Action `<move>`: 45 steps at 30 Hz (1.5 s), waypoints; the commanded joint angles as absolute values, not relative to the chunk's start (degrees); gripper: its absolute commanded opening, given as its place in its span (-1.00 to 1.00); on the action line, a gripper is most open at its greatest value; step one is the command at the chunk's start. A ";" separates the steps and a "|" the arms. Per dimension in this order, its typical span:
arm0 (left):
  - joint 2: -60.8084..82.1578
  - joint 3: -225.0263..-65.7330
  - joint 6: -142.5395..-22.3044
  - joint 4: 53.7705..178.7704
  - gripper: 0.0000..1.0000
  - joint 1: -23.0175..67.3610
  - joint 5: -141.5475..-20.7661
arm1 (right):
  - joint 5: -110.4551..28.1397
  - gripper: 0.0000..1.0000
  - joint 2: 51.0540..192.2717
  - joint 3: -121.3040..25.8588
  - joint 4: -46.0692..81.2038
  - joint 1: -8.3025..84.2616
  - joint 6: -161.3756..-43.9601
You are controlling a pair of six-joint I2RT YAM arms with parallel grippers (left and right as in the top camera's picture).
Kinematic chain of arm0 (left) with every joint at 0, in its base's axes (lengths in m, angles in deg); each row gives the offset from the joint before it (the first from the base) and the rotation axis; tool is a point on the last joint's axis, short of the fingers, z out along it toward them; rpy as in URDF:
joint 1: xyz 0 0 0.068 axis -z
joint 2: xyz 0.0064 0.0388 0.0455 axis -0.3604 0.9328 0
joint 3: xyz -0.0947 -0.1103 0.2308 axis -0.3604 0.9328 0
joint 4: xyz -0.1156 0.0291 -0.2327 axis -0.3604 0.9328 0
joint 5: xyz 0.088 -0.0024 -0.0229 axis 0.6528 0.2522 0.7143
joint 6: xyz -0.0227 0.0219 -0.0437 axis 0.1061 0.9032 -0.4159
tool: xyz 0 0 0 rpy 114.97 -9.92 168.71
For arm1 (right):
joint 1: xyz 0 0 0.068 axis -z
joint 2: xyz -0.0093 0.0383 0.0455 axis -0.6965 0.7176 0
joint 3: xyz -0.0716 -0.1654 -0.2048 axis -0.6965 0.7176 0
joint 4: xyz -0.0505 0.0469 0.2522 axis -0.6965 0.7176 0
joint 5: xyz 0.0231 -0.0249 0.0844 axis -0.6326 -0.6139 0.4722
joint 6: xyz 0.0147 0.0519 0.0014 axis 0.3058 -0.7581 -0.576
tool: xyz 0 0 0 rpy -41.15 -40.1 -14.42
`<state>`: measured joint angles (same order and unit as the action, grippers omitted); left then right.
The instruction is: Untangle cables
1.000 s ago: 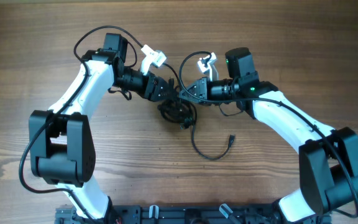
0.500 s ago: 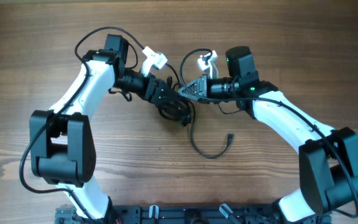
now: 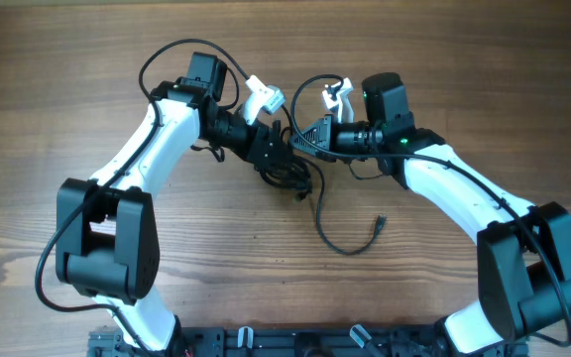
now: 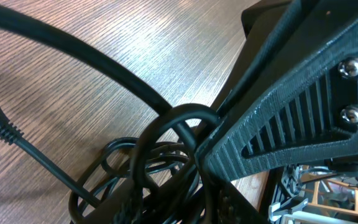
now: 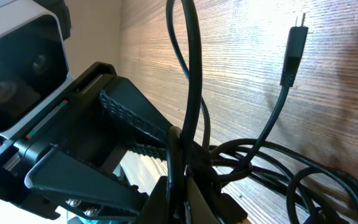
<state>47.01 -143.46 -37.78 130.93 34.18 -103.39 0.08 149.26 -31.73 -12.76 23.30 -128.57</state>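
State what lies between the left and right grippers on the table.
Only the knotted cables lie between the left gripper and the right gripper, seen overhead.

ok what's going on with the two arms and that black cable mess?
Both arms meet over a knot of black cables on the table. The right gripper has a strand pinched between its fingers, running up out of the knot. The left gripper is pushed into the bundle; I can't tell if it's gripping. One loose plug end trails off toward the robot's base. The knot isn't undone yet.
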 commanded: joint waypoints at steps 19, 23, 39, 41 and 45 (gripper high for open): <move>46.92 -143.50 -54.57 125.13 -0.54 30.99 -87.95 | 3.18 -0.91 148.08 -32.28 -10.42 23.00 -124.74; 46.92 -143.50 -56.07 124.83 -0.38 31.12 -85.33 | 3.20 -0.91 148.08 -32.28 -9.42 23.02 -121.68; 48.89 -143.41 -82.28 123.95 0.38 30.66 -86.12 | 2.74 -0.91 148.08 -32.28 -6.53 25.69 -118.73; 49.48 -143.35 -84.18 123.06 0.32 31.47 -87.89 | 2.76 -0.91 148.08 -32.28 -6.36 25.69 -118.58; 52.02 -143.35 -87.22 120.96 0.18 34.09 -91.63 | 2.74 -0.91 148.08 -32.28 -5.48 25.64 -117.20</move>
<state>49.39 -143.46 -82.61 121.85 32.28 -88.22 1.82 149.24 -31.73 -5.90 25.49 -119.24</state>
